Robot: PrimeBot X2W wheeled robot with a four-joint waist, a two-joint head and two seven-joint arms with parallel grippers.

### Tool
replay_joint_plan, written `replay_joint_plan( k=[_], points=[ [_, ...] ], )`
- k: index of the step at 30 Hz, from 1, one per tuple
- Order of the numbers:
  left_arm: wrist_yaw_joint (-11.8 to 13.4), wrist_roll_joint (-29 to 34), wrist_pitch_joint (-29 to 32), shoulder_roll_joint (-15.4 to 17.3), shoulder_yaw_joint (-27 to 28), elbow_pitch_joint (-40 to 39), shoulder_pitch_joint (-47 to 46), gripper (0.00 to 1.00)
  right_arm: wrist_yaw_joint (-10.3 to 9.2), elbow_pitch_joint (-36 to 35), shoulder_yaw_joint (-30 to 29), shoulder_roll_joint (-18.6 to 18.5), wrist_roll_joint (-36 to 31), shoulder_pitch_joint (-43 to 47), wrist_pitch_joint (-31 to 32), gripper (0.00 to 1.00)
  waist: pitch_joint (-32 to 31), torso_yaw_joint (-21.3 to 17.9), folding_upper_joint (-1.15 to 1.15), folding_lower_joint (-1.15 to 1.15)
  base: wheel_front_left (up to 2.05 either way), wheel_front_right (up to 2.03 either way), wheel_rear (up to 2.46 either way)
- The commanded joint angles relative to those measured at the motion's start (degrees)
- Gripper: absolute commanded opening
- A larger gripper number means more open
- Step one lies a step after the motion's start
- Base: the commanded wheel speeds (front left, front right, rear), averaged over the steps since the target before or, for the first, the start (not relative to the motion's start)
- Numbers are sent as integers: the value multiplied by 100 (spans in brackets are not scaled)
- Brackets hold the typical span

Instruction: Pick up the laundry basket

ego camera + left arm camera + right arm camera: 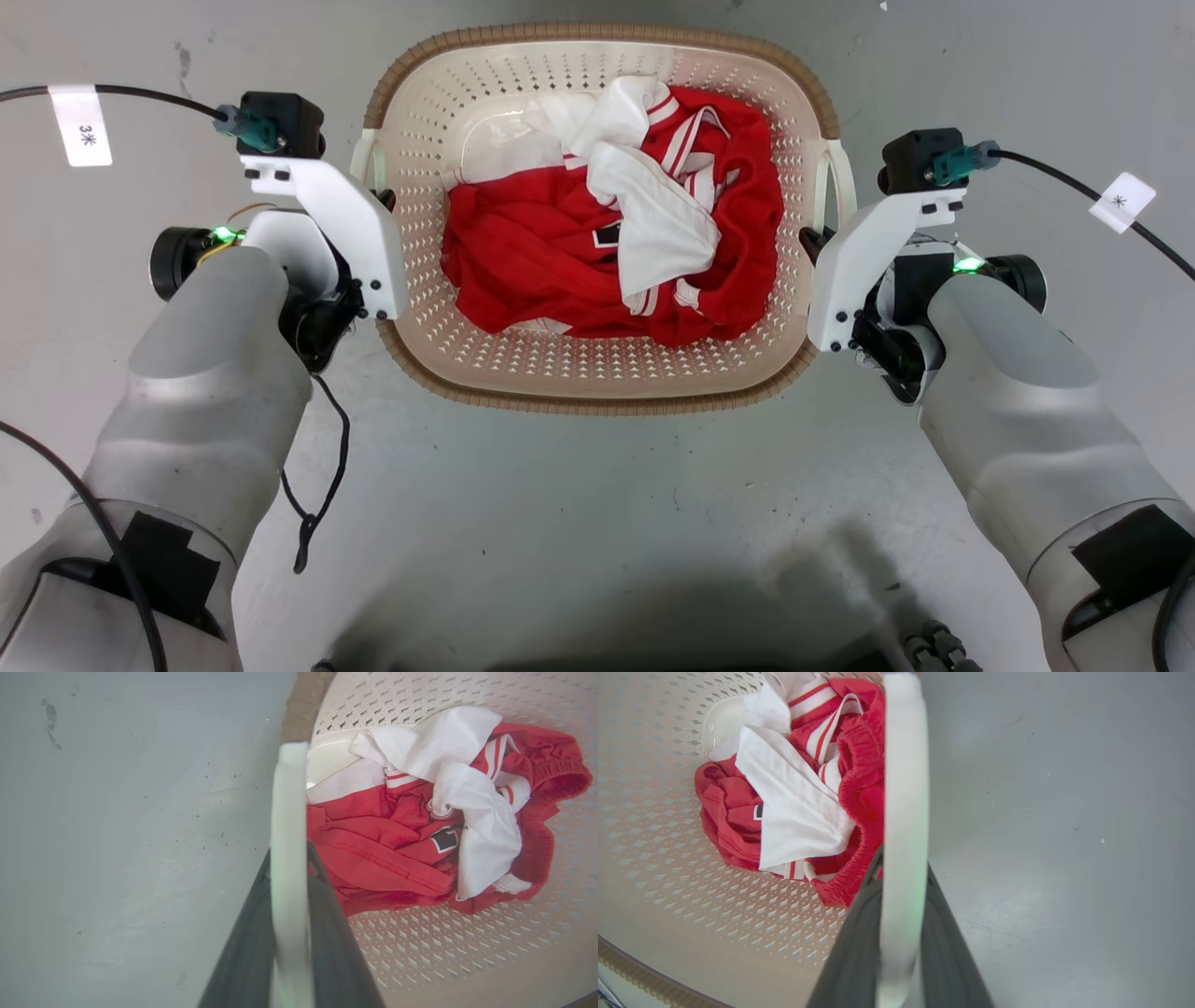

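Note:
The laundry basket point(597, 403) is cream-white and perforated with a brown woven-look rim, and it sits on the grey floor at the top centre of the head view. Red and white clothes point(607, 243) lie bunched inside it. My left gripper point(385, 200) is at the basket's left white handle point(366, 159). In the left wrist view that handle point(288, 793) runs between the two dark fingers of the left gripper point(289, 851), which are shut on it. My right gripper point(810, 241) is at the right handle point(834, 177). The right wrist view shows that gripper point(903, 858) clamped on the handle point(903, 765).
Bare grey floor point(597, 523) surrounds the basket on all sides. A black cable point(322, 485) dangles from my left arm, and tagged cables point(1120, 201) run off both wrist cameras. A dark shadow and part of my base point(934, 644) lie at the bottom edge.

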Motion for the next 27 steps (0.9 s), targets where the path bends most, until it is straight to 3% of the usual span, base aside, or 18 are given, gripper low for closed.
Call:
replay_joint_plan(
  k=[1,14,27],
  points=[
    [6,-41,-8,-14,-43,15,-14,0,27,-17,61,29,51,-12,12,0,-61,4,0,0,0,0,0],
    [-8,-573,459,-427,-421,393,416,0,48,121,420,67,504,444,611,0,-1253,186,0,0,0,0,0],
    [-8,-989,1316,-425,-711,564,780,0,49,42,723,72,1069,824,1978,0,-2516,158,0,0,0,0,0]
  ],
)
